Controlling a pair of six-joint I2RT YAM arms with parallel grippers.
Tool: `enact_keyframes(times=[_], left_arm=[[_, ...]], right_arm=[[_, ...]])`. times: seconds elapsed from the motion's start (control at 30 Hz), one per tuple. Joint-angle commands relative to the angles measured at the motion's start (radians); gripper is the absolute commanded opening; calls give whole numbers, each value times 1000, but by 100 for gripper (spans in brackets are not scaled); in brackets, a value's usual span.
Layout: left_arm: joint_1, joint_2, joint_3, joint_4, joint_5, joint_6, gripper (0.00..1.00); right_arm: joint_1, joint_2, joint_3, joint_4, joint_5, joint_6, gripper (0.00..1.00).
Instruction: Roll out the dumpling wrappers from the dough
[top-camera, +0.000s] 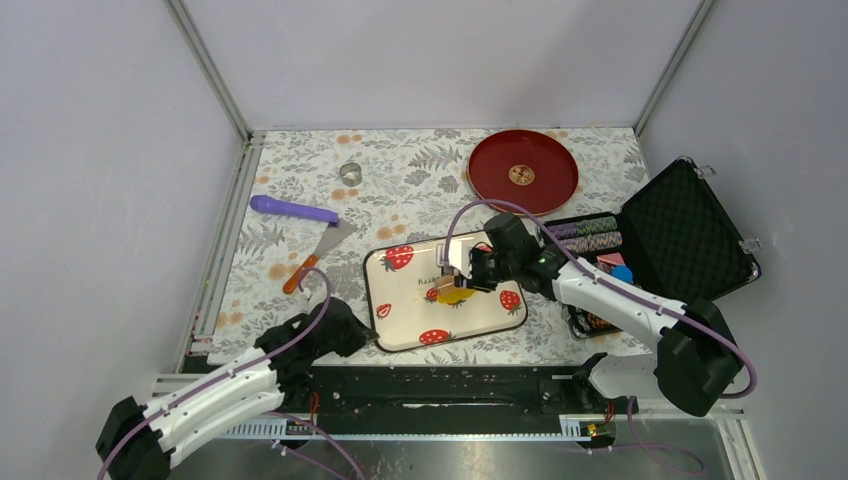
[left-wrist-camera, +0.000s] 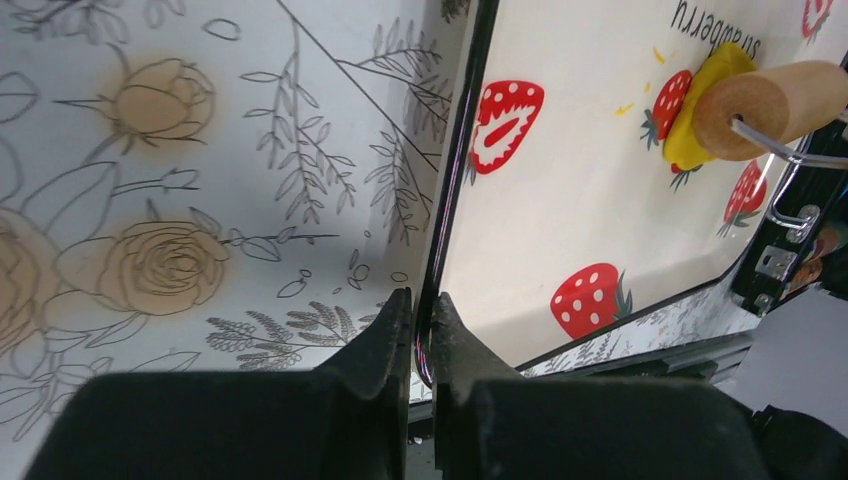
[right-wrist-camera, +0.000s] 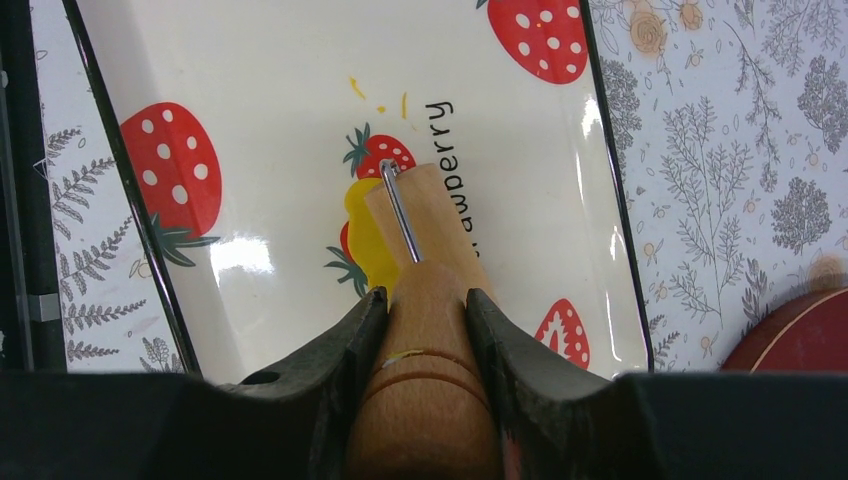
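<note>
Two white-and-black arms rise from the near edge of the floral-clothed worktop (top-camera: 420, 190). One, the left arm (top-camera: 215, 395), lies low and stretched toward the near-left edge of a single cream rectangular tray (top-camera: 400, 300), printed with red strawberries and rimmed in black. Its jaws are pressed almost together, pinching that thin rim, with the flowered cloth on their left and the tray's glossy face on their right.

The other, the right arm (top-camera: 610, 295), reaches in from the right with a bent elbow and its wrist over the tray. Its jaws stand partly spread, clamped on either side of one pale wooden rolling pin (right-wrist-camera: 440, 260). The pin juts out ahead of them, a thin metal rod joining its held handle to the wooden roller.

Under the pin's far end, just ahead of the right jaws, sits the one lump of bright-yellow dough (right-wrist-camera: 362, 235). It is a small squashed patch overlapping a printed strawberry near the tray's middle. Three tiny yellow flecks (right-wrist-camera: 404, 103) dot the tray just past it.

Well beyond the left jaws lie one orange-handled metal spatula (top-camera: 320, 255), one purple cylinder (top-camera: 293, 210) and one small metal ring (top-camera: 350, 172). Beyond the right jaws rests one round red plate (top-camera: 523, 172). Behind them, beside the arm, one black case (top-camera: 690, 235) lies open with stacked chips inside.
</note>
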Motion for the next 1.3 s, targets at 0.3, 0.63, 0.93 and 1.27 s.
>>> enact_keyframes(times=[0.3,0.63,0.93,1.27], left_arm=[[19,-24,-17,-126,-76,-76,0],[25,33,1,-108,-69,-58,0],[31,39,0,-104,-63,-54,0],[33,38,-1,-104,-62,-53,0]], right_arm=[[63,106,-24,-251,66,78,0],[80,111,-60,-296,55,128,0],[102,101,-82,-337,49,152,0],[110,100,-81,-422,7,156,0]])
